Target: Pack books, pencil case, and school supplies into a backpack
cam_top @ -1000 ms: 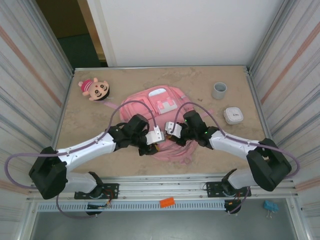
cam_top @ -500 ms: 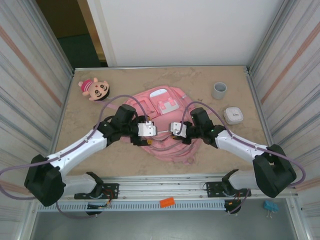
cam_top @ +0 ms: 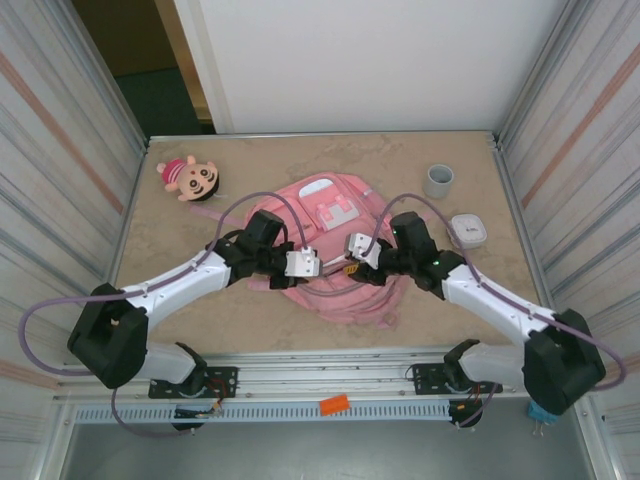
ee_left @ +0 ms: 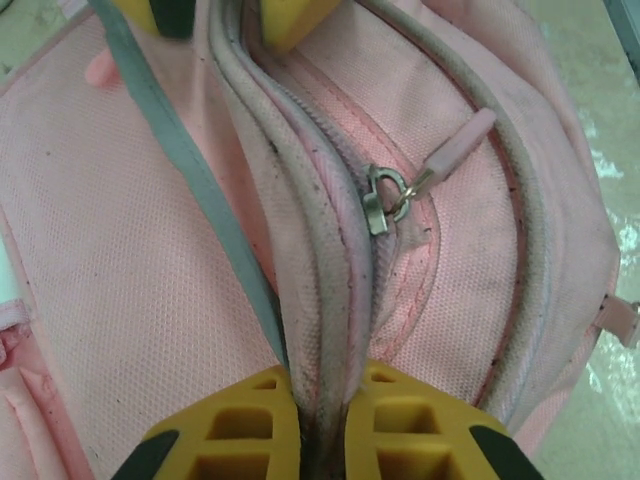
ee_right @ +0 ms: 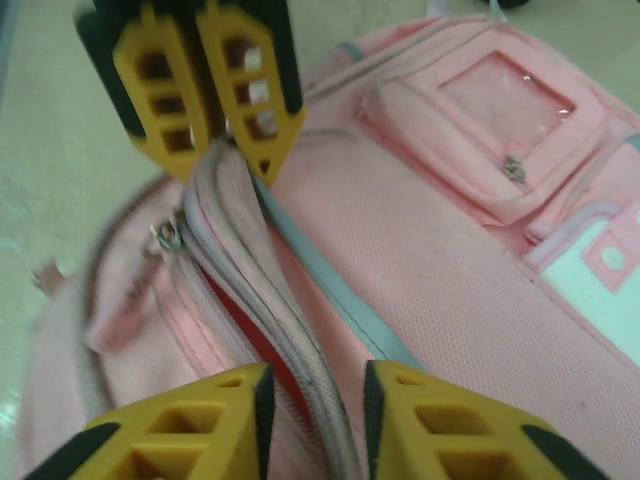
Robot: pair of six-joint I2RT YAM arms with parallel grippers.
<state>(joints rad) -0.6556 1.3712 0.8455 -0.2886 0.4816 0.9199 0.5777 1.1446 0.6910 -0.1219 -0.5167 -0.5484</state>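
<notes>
Backpack (cam_top: 335, 212) lay centred on the surface (cam_top: 250, 160), its zip ridge (ee_left: 325, 260) running from one end effector to the other. Left end effector (ee_left: 322, 395) pinched that ridge tight; right end effector (ee_right: 312, 400) straddled it, jaws narrowly apart, with the ridge between them.

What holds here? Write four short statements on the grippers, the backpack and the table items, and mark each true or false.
1. The left gripper pinches the backpack by its zip seam. True.
2. The right gripper is clamped tight on that seam. False: its jaws stand apart, astride the seam.
3. The grey cup stands on the table, apart from the backpack. True.
4. The plush doll lies inside the backpack. False: it lies on the table near the far left corner.
</notes>
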